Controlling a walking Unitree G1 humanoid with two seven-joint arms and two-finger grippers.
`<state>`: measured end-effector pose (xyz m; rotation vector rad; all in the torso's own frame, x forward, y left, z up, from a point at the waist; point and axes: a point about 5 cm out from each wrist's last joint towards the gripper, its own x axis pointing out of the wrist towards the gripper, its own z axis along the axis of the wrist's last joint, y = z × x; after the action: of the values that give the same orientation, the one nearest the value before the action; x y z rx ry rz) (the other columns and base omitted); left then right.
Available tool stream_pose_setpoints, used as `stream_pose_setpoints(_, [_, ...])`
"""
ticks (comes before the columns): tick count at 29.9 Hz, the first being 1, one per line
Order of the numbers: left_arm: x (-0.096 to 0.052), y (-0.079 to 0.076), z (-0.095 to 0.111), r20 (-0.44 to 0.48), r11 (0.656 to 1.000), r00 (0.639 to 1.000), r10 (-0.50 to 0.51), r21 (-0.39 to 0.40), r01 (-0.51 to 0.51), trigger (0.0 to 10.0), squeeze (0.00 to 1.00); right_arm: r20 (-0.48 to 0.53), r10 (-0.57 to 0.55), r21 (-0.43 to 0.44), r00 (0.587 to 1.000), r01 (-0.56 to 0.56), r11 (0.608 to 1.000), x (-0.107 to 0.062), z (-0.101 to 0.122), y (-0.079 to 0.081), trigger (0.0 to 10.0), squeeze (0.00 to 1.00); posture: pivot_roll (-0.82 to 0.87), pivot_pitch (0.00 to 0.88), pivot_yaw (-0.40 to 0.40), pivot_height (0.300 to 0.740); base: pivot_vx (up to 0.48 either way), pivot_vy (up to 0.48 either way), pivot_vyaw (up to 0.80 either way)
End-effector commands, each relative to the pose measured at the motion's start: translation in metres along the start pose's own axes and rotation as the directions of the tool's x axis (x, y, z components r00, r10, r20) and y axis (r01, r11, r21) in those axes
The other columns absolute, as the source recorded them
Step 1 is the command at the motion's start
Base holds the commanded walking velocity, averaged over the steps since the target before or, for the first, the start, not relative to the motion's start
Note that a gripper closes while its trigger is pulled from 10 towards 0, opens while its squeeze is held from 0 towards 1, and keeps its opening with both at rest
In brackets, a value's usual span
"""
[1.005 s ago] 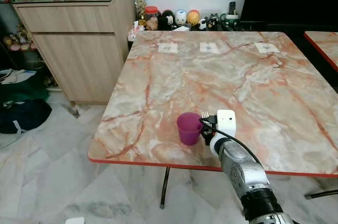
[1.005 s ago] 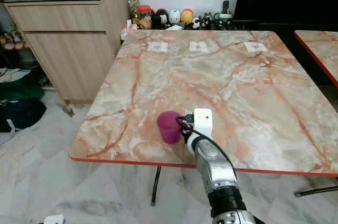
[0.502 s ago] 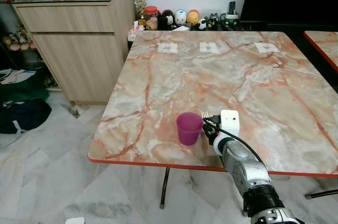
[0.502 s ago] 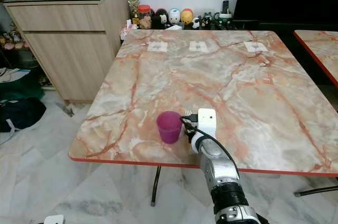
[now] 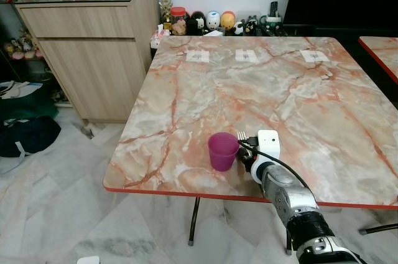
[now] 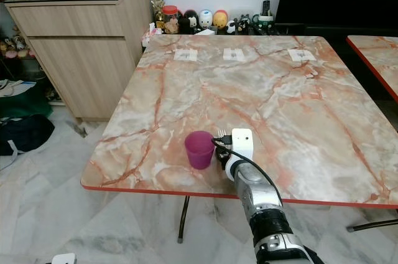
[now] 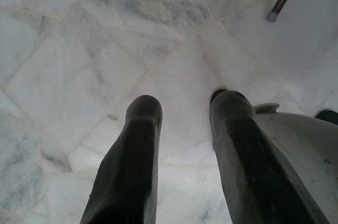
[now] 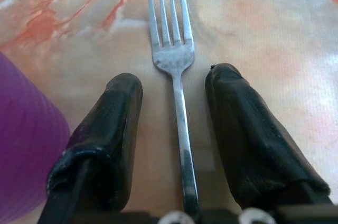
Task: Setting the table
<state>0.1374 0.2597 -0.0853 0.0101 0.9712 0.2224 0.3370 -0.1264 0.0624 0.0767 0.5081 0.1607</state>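
Note:
A purple cup [image 5: 222, 150] stands upright near the front edge of the marble table [image 5: 261, 83]. Just to its right, a metal fork [image 8: 174, 60] lies flat on the tabletop with its tines [image 5: 241, 134] pointing away from me. My right gripper [image 5: 246, 149] rests low over the table with its fingers open on either side of the fork's handle, and the left finger [image 8: 113, 113] is close beside the cup. My left gripper [image 7: 185, 102] hangs open over the floor, holding nothing.
A wooden sideboard [image 5: 93, 46] stands to the left of the table. Small figurines and jars [image 5: 211, 22] line the wall behind the table's far edge, and three white cards [image 5: 246, 55] lie there. A second table's corner [image 5: 380, 49] is at the right, and dark bags [image 5: 25, 133] lie on the floor at the left.
My right forearm has shifted slightly back and to the right. The wrist, fork and cup stay in nearly the same place.

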Motion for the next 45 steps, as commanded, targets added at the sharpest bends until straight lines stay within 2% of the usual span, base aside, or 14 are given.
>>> stream_pose_setpoints(1, [0.000,0.000,-0.003,-0.012,1.000,1.000,-0.003,-0.003,0.003,10.0,0.00,-0.006,0.029,-0.022,1.000,-0.029,0.999,0.002,0.002,0.006,10.0,0.00,-0.01,0.000,0.011,0.740,0.000,0.000,0.00])
stream_pose_setpoints(9, [-0.001,-0.001,-0.004,-0.015,1.000,1.000,-0.004,-0.006,0.004,10.0,0.00,-0.039,0.044,-0.040,0.998,-0.046,0.998,0.003,-0.007,0.009,10.0,0.00,-0.01,0.000,0.010,0.740,0.000,0.000,0.00])
stream_pose_setpoints(10, [-0.001,-0.001,-0.004,-0.015,1.000,1.000,-0.004,-0.006,0.004,10.0,0.00,-0.041,0.042,-0.039,0.998,-0.043,0.998,0.003,-0.007,0.009,4.4,0.00,-0.01,0.000,0.010,0.740,0.000,0.000,0.00])
stream_pose_setpoints(11, [-0.001,-0.001,-0.004,-0.016,1.000,1.000,-0.006,-0.007,0.006,10.0,0.00,-0.040,0.037,-0.039,0.998,-0.039,0.998,0.003,-0.008,0.008,0.0,0.00,-0.01,0.000,0.010,0.740,0.000,0.000,0.00])
stream_pose_setpoints(36, [-0.001,-0.002,-0.004,-0.017,0.999,0.999,-0.032,-0.019,0.031,10.0,0.00,-0.037,0.004,-0.043,0.999,-0.006,0.999,0.002,-0.011,0.003,0.0,0.00,-0.01,0.000,0.012,0.740,0.000,0.000,0.00])
stream_pose_setpoints(44, [-0.001,-0.003,-0.004,-0.019,0.999,0.999,-0.031,-0.018,0.030,10.0,0.00,0.034,-0.025,-0.013,0.999,0.025,1.000,0.000,-0.004,-0.001,0.0,0.00,-0.01,0.000,0.009,0.740,0.000,0.000,0.00])
stream_pose_setpoints(45, [-0.001,-0.003,-0.004,-0.020,0.999,0.999,-0.031,-0.016,0.030,10.0,0.00,0.043,-0.028,-0.019,0.999,0.029,0.999,-0.001,-0.004,-0.001,3.1,0.00,-0.01,0.000,0.008,0.740,0.000,0.000,0.00])
